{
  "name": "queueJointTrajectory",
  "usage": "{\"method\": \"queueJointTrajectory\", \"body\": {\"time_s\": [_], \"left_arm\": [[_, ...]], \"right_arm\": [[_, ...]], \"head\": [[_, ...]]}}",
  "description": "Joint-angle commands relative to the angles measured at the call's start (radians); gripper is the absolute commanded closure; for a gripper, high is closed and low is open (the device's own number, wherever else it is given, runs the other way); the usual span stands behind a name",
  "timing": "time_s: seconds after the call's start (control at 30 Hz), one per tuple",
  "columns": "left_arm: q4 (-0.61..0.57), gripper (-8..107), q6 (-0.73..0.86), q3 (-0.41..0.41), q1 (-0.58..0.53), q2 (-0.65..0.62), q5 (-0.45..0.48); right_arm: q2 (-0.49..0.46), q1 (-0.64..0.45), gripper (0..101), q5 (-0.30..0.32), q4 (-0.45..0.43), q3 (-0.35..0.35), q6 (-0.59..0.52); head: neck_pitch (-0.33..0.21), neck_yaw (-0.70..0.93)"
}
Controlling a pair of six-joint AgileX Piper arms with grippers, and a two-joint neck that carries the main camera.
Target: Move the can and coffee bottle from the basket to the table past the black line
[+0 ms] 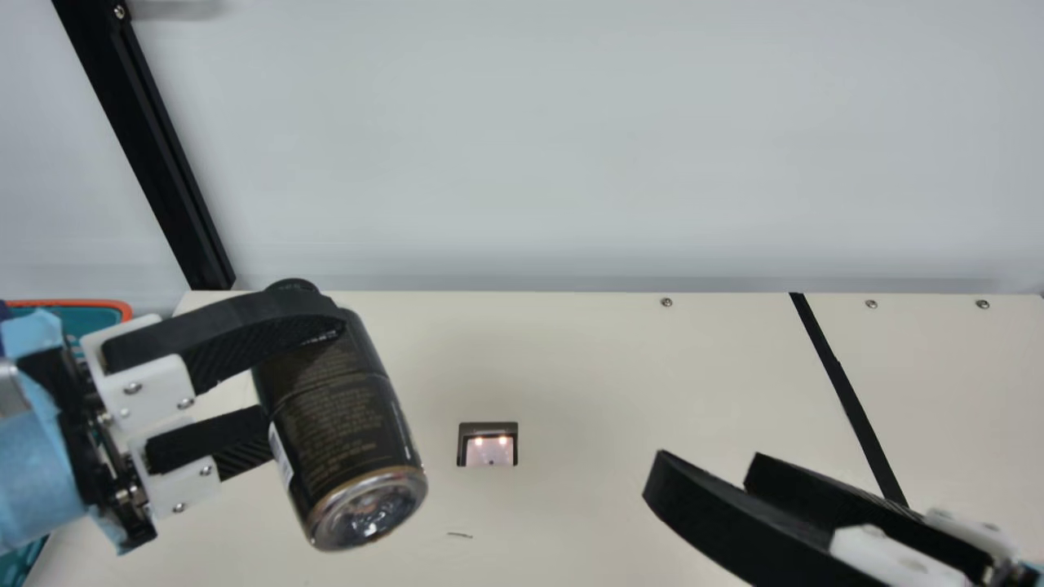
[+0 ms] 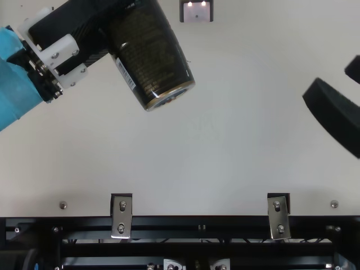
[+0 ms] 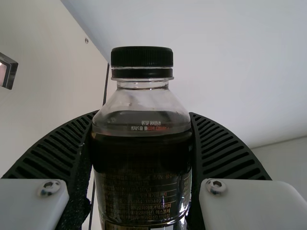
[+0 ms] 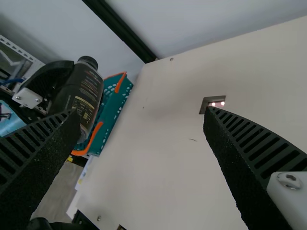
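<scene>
My left gripper [image 1: 303, 379] is shut on the dark coffee bottle [image 1: 351, 424], holding it tilted above the table's left part, base towards the camera. In the left wrist view, the bottle [image 3: 141, 167] with its black cap sits between the two fingers of the left gripper [image 3: 142, 117]. The top view has the bottle [image 2: 149, 56] at the upper left. Over the right part of the table, my right gripper [image 1: 708, 469] is open and empty, left of the black line [image 1: 848, 399]. In the right wrist view, the right gripper [image 4: 141, 115] has its fingers wide apart.
The teal basket [image 4: 112, 105] with orange trim stands at the table's left edge, behind the held bottle in the right wrist view. A small recessed fixture [image 1: 488, 444] lies mid-table. A black frame post [image 1: 155, 163] rises at the back left, beside a pale wall.
</scene>
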Motion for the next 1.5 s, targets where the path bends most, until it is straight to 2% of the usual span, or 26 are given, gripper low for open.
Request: {"method": "queueJointTrajectory", "body": {"time_s": [0.0, 0.1, 0.13, 0.23, 0.37, 0.5, 0.8, 1.1, 1.47], "left_arm": [[0.0, 89, 0.0, 0.0, 0.0, 0.0, 0.0], [0.0, 89, 0.0, 0.0, 0.0, 0.0, 0.0], [0.0, 89, 0.0, 0.0, 0.0, 0.0, 0.0], [0.0, 89, 0.0, 0.0, 0.0, 0.0, 0.0], [0.0, 89, 0.0, 0.0, 0.0, 0.0, 0.0], [0.0, 89, 0.0, 0.0, 0.0, 0.0, 0.0], [0.0, 89, 0.0, 0.0, 0.0, 0.0, 0.0], [0.0, 89, 0.0, 0.0, 0.0, 0.0, 0.0], [0.0, 89, 0.0, 0.0, 0.0, 0.0, 0.0]], "right_arm": [[0.04, 0.082, 0, -0.051, 0.032, -0.002, 0.007], [0.082, 0.156, 0, -0.13, 0.036, -0.016, 0.012], [0.066, 0.104, 0, -0.077, 0.044, -0.009, 0.017], [0.085, 0.153, 0, -0.136, 0.05, -0.014, 0.018], [0.083, 0.162, 0, -0.139, 0.051, -0.02, 0.03], [0.123, 0.165, 0, -0.121, 0.079, -0.028, 0.035], [0.312, 0.207, 0, -0.05, 0.192, -0.063, 0.031], [0.469, 0.319, 0, -0.056, 0.285, -0.117, 0.054], [0.566, 0.405, 0, -0.036, 0.346, -0.155, 0.078]], "head": [[-0.036, -0.01], [-0.036, -0.01], [-0.036, -0.01], [-0.036, -0.01], [-0.036, -0.01], [-0.036, -0.01], [-0.036, -0.01], [-0.036, -0.01], [-0.036, -0.01]]}}
